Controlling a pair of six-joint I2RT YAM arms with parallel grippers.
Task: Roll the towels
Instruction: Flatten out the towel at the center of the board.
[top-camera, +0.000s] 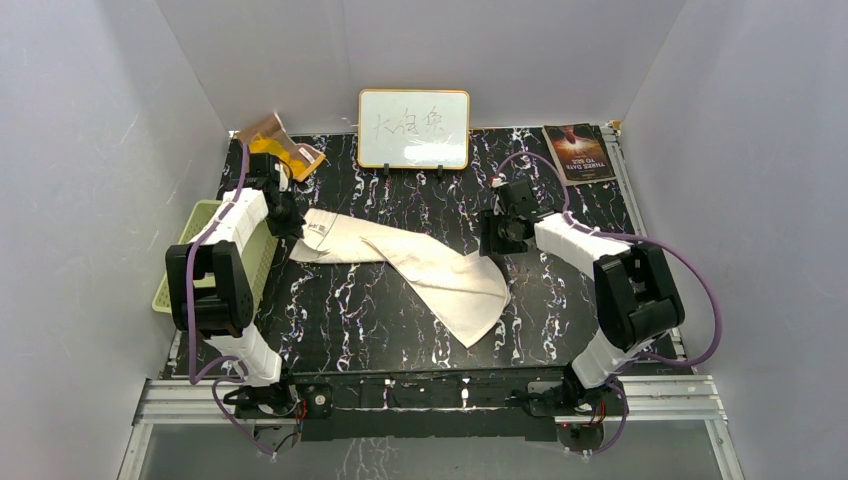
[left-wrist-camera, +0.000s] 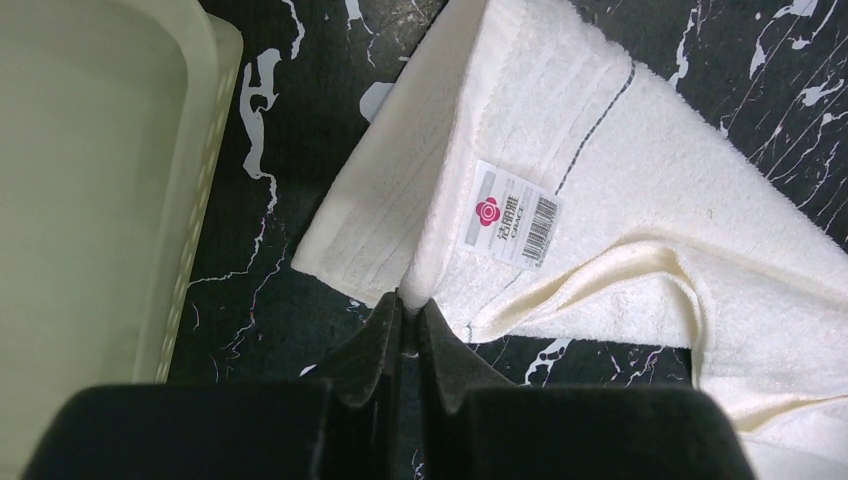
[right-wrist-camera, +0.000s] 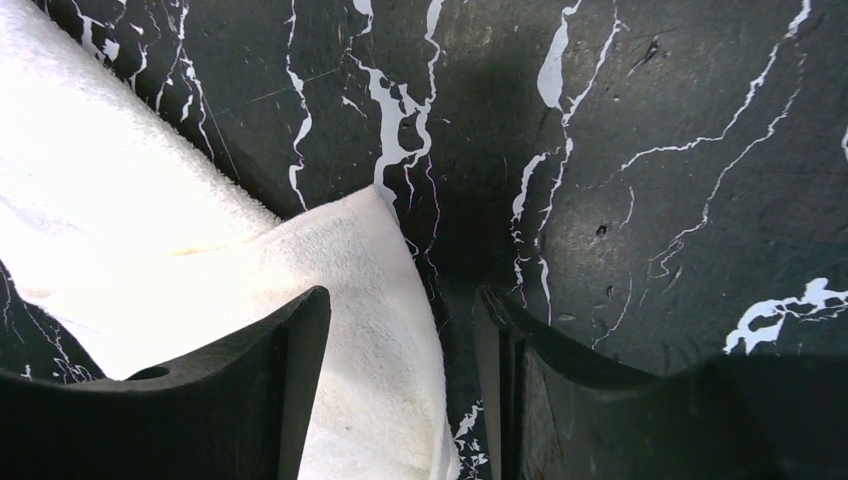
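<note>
The cream-beige towel (top-camera: 420, 262) lies folded and skewed across the middle of the black marbled table. My left gripper (top-camera: 288, 222) is shut on the towel's left end; in the left wrist view the jaws (left-wrist-camera: 410, 312) pinch a raised fold of towel (left-wrist-camera: 600, 190) beside its label (left-wrist-camera: 516, 214) and thin dark line. My right gripper (top-camera: 497, 240) is open at the towel's right edge; in the right wrist view its fingers (right-wrist-camera: 400, 330) straddle the towel's corner (right-wrist-camera: 340, 290) without closing. The orange-and-brown packet (top-camera: 280, 143) lies at the back left corner.
A pale green basket (top-camera: 190, 240) stands at the left table edge beside my left arm, also in the left wrist view (left-wrist-camera: 90, 180). A whiteboard (top-camera: 414, 128) stands at the back centre. A dark booklet (top-camera: 578, 153) lies at the back right.
</note>
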